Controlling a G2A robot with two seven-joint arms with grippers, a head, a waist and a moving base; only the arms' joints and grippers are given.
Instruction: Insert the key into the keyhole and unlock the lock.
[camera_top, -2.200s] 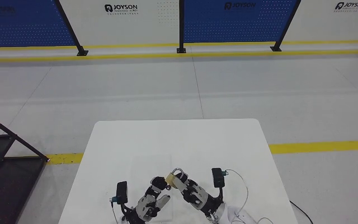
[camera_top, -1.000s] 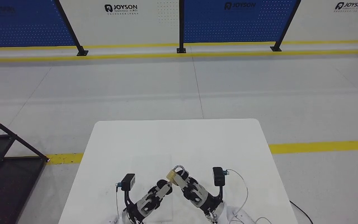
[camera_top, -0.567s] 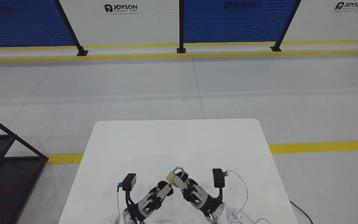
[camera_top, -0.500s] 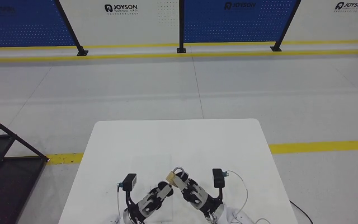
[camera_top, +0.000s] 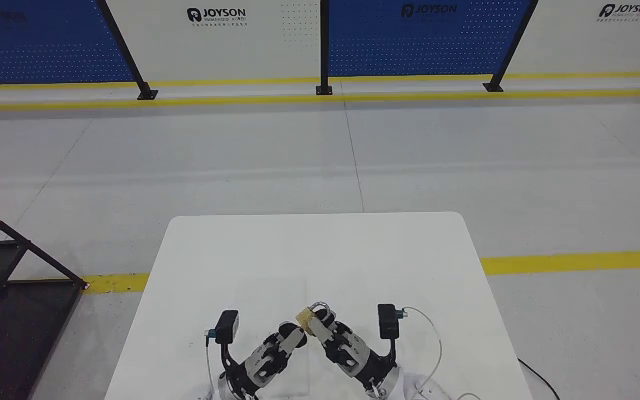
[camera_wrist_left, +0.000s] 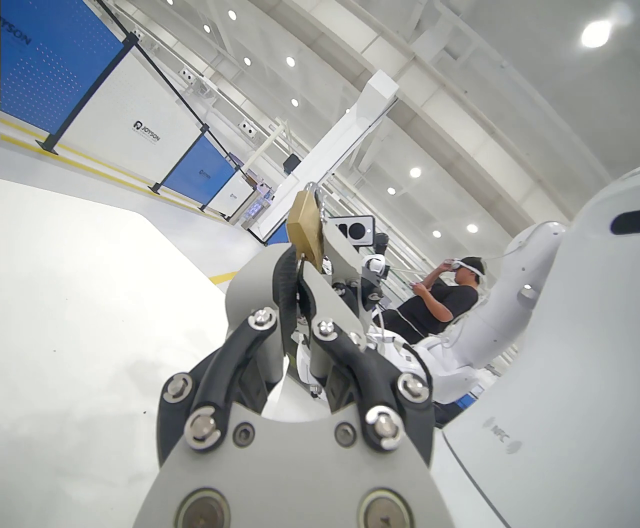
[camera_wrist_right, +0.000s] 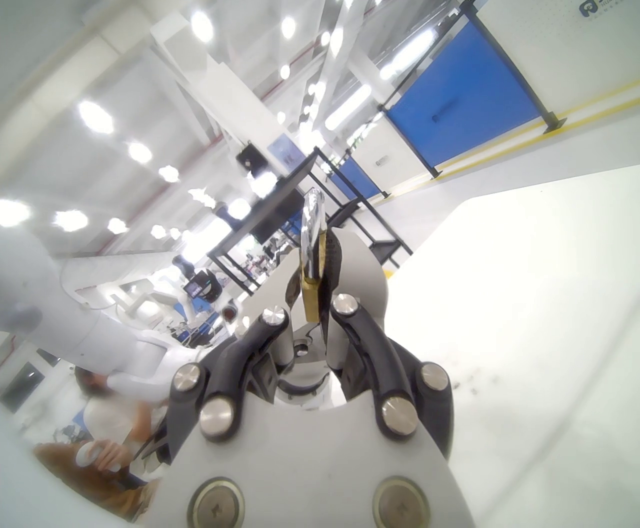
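One brass lock (camera_wrist_right: 311, 296), clamped in right gripper (camera_wrist_right: 319, 256), left gripper (camera_wrist_left: 301, 257) pinched closed at its base, above one table (camera_top: 310, 250)

**Top view:** mounted above the arms, facing down and outward across the table (camera_top: 300, 250) to the floor beyond.
**Left wrist view:** set close behind the left gripper (camera_wrist_left: 300, 262), sighting along its fingers and tilted up toward the ceiling (camera_wrist_left: 450, 75).
**Right wrist view:** likewise close behind the right gripper (camera_wrist_right: 317, 265).
All three views share the lock (camera_top: 318, 320) at the fingertips, and the tabletop beside them.
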